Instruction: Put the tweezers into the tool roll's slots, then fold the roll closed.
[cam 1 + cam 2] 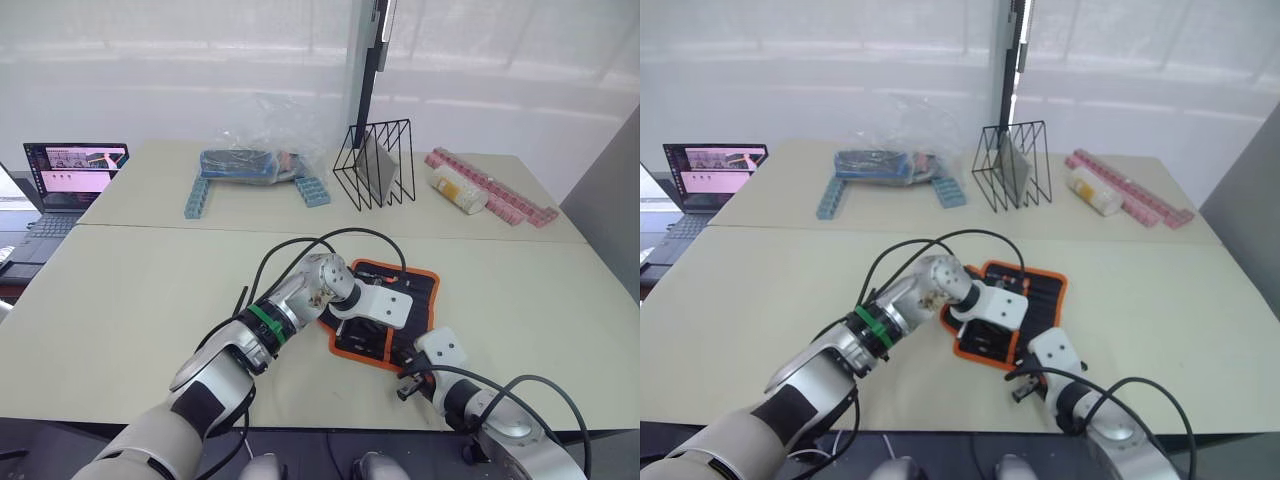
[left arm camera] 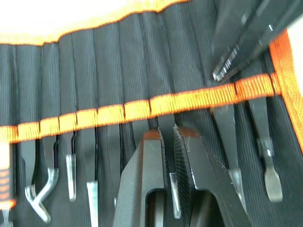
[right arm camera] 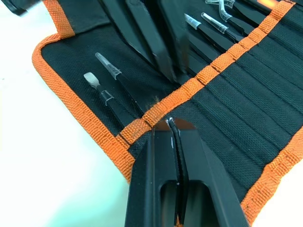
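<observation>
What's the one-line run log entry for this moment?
left gripper: shut on tweezers | right gripper: shut, on tool roll | roll: open

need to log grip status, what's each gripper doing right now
left gripper: shut on a tweezer in its slot
right gripper: shut, pressing the tool roll

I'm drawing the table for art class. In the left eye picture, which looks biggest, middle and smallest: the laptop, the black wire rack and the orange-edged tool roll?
1. The tool roll, nearest the camera and partly hidden by the left gripper.
2 and 3. The laptop and wire rack look too alike to rank; the laptop is cut off at the edge.
</observation>
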Motion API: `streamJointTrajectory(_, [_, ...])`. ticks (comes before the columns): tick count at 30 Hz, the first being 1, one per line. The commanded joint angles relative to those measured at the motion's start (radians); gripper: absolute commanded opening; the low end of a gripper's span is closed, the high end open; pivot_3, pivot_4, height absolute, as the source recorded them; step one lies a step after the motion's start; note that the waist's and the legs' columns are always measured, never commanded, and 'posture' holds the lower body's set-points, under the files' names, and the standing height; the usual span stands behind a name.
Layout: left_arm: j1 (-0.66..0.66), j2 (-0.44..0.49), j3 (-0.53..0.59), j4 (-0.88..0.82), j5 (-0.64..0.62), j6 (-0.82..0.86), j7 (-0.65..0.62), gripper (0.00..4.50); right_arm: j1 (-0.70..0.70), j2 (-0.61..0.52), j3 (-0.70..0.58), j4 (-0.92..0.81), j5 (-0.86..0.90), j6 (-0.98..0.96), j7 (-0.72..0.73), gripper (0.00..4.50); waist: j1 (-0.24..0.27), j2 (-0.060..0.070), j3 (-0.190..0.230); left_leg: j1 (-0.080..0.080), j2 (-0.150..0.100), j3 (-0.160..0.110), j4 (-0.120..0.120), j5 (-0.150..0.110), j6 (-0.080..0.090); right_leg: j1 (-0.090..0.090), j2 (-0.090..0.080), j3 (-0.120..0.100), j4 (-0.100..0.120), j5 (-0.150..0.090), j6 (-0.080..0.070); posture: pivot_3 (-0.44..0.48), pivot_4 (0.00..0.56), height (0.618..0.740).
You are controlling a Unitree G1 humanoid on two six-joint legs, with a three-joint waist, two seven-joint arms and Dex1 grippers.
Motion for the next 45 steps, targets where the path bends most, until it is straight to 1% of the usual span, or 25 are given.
streamJointTrajectory(1, [-0.004,-0.025,-0.013,-0.001,0.005,-0.011,0.013,0.04,0.03,-0.005,0.046,0.044,0.0,0.054,0.014,0.0,0.001,0.0,0.0,0.0,0.0,0.0,0.0,0.0,0.0,0.0,0.0,0.0,0.0,0.0,0.0,0.0,0.15,0.725])
streamJointTrajectory(7, [-0.004,-0.003,0.004,-0.019,0.004,0.003,0.014,0.04,0.029,-0.008,0.047,0.046,-0.004,0.053,0.013,0.0,0.0,0.0,0.0,0.0,0.0,0.0,0.0,0.0,0.0,0.0,0.0,0.0,0.0,0.0,0.0,0.0,0.15,0.725])
streamJointTrajectory(8, [-0.005,0.0,0.007,-0.02,0.004,0.005,0.015,0.86,0.029,-0.008,0.047,0.047,-0.004,0.053,0.013,0.0,-0.001,0.0,0.0,0.0,0.0,0.0,0.0,0.0,0.0,0.0,0.0,0.0,0.0,0.0,0.0,0.0,0.15,0.725])
streamJointTrajectory(13, [-0.013,0.032,0.039,-0.067,-0.013,0.025,0.009,2.41,0.016,-0.013,0.054,0.058,-0.01,0.06,0.013,0.0,-0.004,0.0,0.0,0.0,0.0,0.0,0.0,0.0,0.0,-0.001,0.0,0.0,0.001,0.0,0.0,0.0,0.15,0.725])
streamJointTrajectory(19, [-0.02,0.085,0.095,-0.16,-0.05,0.079,-0.009,4.46,-0.001,-0.019,0.058,0.075,-0.015,0.062,0.021,0.0,-0.009,0.0,0.0,0.0,0.001,0.0,0.0,0.0,0.0,-0.002,0.001,0.001,0.001,0.0,0.0,0.0,0.15,0.725])
streamJointTrajectory(25, [0.021,0.193,0.209,-0.332,-0.148,0.192,-0.041,4.46,-0.02,-0.018,0.067,0.092,-0.016,0.059,0.028,0.0,-0.018,0.001,0.0,0.0,0.002,0.0,0.0,0.0,0.0,-0.002,0.002,0.001,0.003,0.0,0.0,0.0,0.15,0.725])
streamJointTrajectory(29, [0.142,0.301,0.379,-0.499,-0.257,0.353,-0.01,4.46,-0.036,-0.019,0.069,0.108,-0.019,0.053,0.034,0.0,-0.029,0.002,-0.001,0.001,0.002,0.0,0.0,0.0,0.0,-0.002,0.002,0.002,0.004,0.0,0.0,0.0,0.15,0.725])
streamJointTrajectory(31, [0.231,0.368,0.479,-0.574,-0.3,0.419,0.024,4.46,-0.046,-0.02,0.069,0.117,-0.02,0.05,0.036,0.0,-0.034,0.002,-0.001,0.002,0.003,0.0,0.0,0.0,0.0,-0.002,0.002,0.003,0.006,0.0,-0.001,0.0,0.15,0.725])
streamJointTrajectory(35, [0.423,0.487,0.611,-0.68,-0.328,0.481,0.106,4.46,-0.052,-0.024,0.066,0.125,-0.021,0.044,0.044,0.0,-0.03,0.002,0.0,0.003,0.004,0.0,0.0,0.0,0.0,-0.003,0.001,0.003,0.01,-0.002,-0.002,0.0,0.15,0.725])
streamJointTrajectory(36, [0.478,0.507,0.659,-0.713,-0.346,0.506,0.127,4.46,-0.054,-0.024,0.066,0.127,-0.022,0.043,0.047,0.0,-0.029,0.002,0.0,0.004,0.004,0.0,0.0,0.0,0.0,-0.003,0.0,0.003,0.01,-0.002,-0.002,0.0,0.15,0.725])
streamJointTrajectory(39, [0.603,0.539,0.768,-0.782,-0.401,0.548,0.17,4.46,-0.056,-0.03,0.064,0.134,-0.023,0.036,0.056,0.0,-0.025,0.0,0.0,0.004,0.004,0.0,0.0,0.0,0.0,-0.003,-0.001,0.003,0.01,-0.002,-0.001,0.0,0.15,0.725])
streamJointTrajectory(42, [0.762,0.546,0.935,-0.876,-0.48,0.617,0.212,4.46,-0.063,-0.044,0.063,0.148,-0.024,0.024,0.074,0.0,-0.023,0.0,0.0,0.004,0.004,0.0,0.0,0.0,-0.001,-0.002,-0.002,0.002,0.011,-0.002,-0.001,0.0,0.15,0.725])
streamJointTrajectory(44, [0.867,0.562,1.028,-0.924,-0.502,0.627,0.231,4.46,-0.065,-0.055,0.054,0.156,-0.023,0.018,0.086,0.0,-0.024,0.0,0.0,0.005,0.004,0.0,-0.001,0.0,-0.001,-0.002,-0.002,0.002,0.011,-0.002,-0.002,0.0,0.15,0.725])
streamJointTrajectory(45, [0.931,0.564,1.092,-0.947,-0.518,0.636,0.238,4.46,-0.066,-0.06,0.049,0.161,-0.022,0.015,0.091,0.0,-0.025,0.0,0.0,0.005,0.004,0.0,-0.001,0.0,-0.001,-0.002,-0.002,0.002,0.011,-0.002,-0.002,0.0,0.15,0.725])
